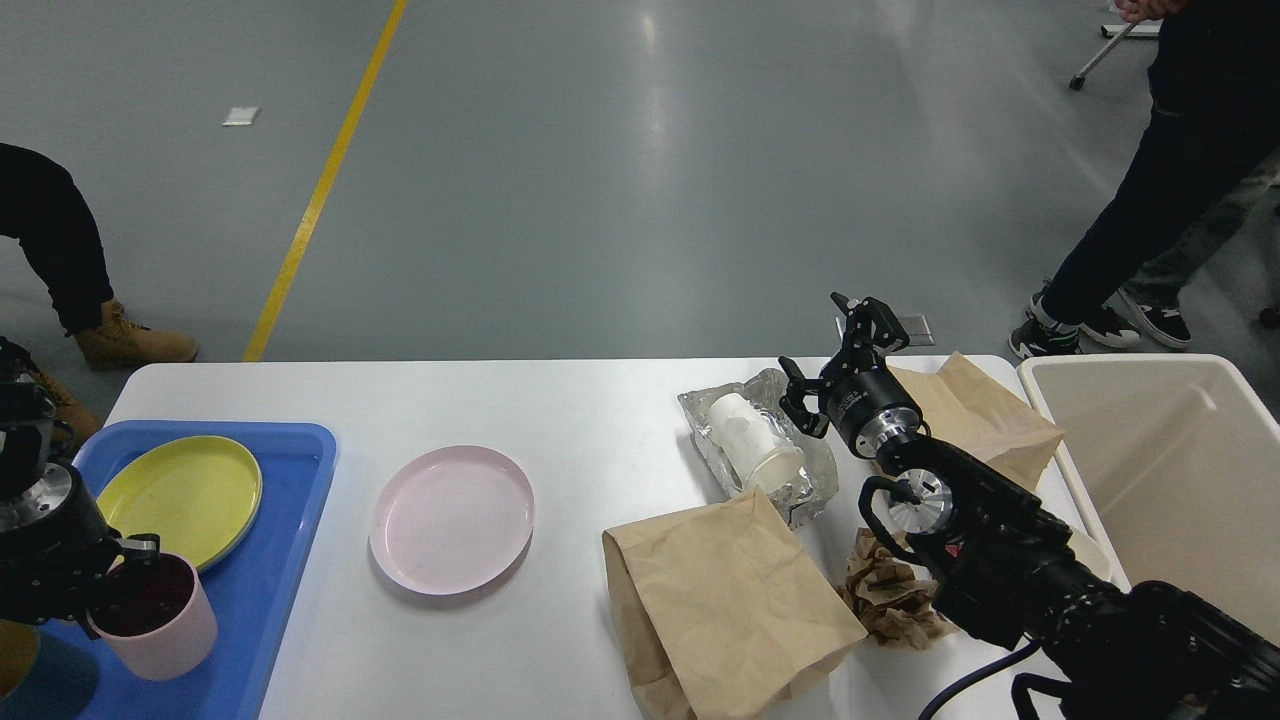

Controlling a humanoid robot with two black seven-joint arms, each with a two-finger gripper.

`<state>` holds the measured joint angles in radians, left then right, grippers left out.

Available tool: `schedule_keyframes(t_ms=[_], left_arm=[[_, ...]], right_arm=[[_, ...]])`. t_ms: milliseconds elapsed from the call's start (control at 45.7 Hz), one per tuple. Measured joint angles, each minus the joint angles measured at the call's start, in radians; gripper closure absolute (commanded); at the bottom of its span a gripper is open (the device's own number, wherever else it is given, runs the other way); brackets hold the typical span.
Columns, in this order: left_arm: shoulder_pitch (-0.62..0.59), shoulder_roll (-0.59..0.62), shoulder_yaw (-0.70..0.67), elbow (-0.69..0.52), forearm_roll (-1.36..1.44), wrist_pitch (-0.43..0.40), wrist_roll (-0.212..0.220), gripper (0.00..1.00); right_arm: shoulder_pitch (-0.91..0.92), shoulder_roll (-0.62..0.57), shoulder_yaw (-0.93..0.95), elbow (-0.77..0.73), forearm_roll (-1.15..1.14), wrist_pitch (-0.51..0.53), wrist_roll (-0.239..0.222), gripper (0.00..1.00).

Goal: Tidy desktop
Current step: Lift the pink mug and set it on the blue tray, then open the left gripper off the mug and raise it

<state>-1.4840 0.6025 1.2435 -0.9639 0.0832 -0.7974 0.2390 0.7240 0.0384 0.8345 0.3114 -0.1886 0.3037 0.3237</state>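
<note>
- The wide white rectangular desktop with rounded corners [600,410] fills the near half of the view, its long axis running left to right; its far edge lies square to the grey floor beyond.
- On its left end sits a blue plastic tray [290,520] holding a yellow-green round plate [190,495] and, at the near left corner, part of a dark teal cup [45,685].
- The left gripper [125,575] sits at the rim of a pale pink cup with a dark inside, one finger over the edge; I cannot tell whether it is clamped on the cup.
- A pale pink round plate [450,520] lies flat on the bare top, just right of the tray.
- Further right are a crumpled silver foil wrapper [800,480] with a white paper cup [750,445] lying on its side in it, a large brown paper bag [720,600] near the front edge, a crumpled brown paper wad [890,595] and a second brown paper bag [970,415] at the far right corner.
- The right gripper [835,350] hangs above the foil and the far bag, its fingers spread apart, holding nothing.
- A cream-white rectangular bin [1230,400] stands off the right end.
- The floor is smooth grey [640,180] with a yellow line [320,190]; people's legs and shoes stand at the far left and far right.
</note>
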Motion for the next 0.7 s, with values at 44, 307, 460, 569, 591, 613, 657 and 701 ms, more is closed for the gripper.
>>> schedule_keyframes(t_ms=[44, 307, 460, 569, 591, 613, 657, 701], left_arm=[[0.012, -0.004, -0.009, 0.001, 0.001, 0.008, 0.010, 1.00], [0.066, -0.040, -0.047, 0.001, 0.001, 0.041, 0.052, 1.00], [0.084, -0.045, -0.055, 0.001, 0.001, 0.053, 0.060, 1.00], [0.085, -0.045, -0.058, 0.001, 0.001, 0.055, 0.060, 1.00], [0.086, -0.045, -0.060, 0.001, 0.001, 0.055, 0.061, 1.00], [0.086, -0.046, -0.061, 0.001, 0.001, 0.055, 0.061, 1.00], [0.086, -0.046, -0.064, 0.001, 0.002, 0.056, 0.061, 0.99], [0.086, -0.046, -0.065, 0.001, 0.004, 0.056, 0.061, 0.95]], right_arm=[[0.000, 0.000, 0.000, 0.000, 0.000, 0.000, 0.000, 0.00], [0.000, 0.000, 0.000, 0.000, 0.000, 0.000, 0.000, 0.00], [0.000, 0.000, 0.000, 0.000, 0.000, 0.000, 0.000, 0.00], [0.000, 0.000, 0.000, 0.000, 0.000, 0.000, 0.000, 0.00], [0.000, 0.000, 0.000, 0.000, 0.000, 0.000, 0.000, 0.00], [0.000, 0.000, 0.000, 0.000, 0.000, 0.000, 0.000, 0.00], [0.000, 0.000, 0.000, 0.000, 0.000, 0.000, 0.000, 0.00], [0.000, 0.000, 0.000, 0.000, 0.000, 0.000, 0.000, 0.00]])
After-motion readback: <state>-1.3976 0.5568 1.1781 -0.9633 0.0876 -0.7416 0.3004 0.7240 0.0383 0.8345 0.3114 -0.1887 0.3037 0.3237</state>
